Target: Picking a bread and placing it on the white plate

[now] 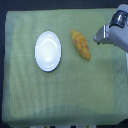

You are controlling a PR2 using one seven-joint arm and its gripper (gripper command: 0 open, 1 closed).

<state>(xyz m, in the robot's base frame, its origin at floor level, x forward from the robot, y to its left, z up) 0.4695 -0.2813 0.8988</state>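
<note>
I am looking down on a table (20, 100) draped in a green cloth, and the bread (80, 44) is lying on it, a little toward the far edge and toward the exterior view's right of centre. Its long axis is running diagonally: one tapered end is pointing toward the far left corner of the view, the other toward the near right. The plate (48, 51) is sitting just beside it on the exterior view's left, apart from it, with cloth showing between the two. The plate is holding nothing. My gripper (99, 35) is reaching in from the far right corner, with its tip near the bread's right side but not touching it. I am unable to tell whether its fingers are spread or closed; the picture is too blurred there.
</note>
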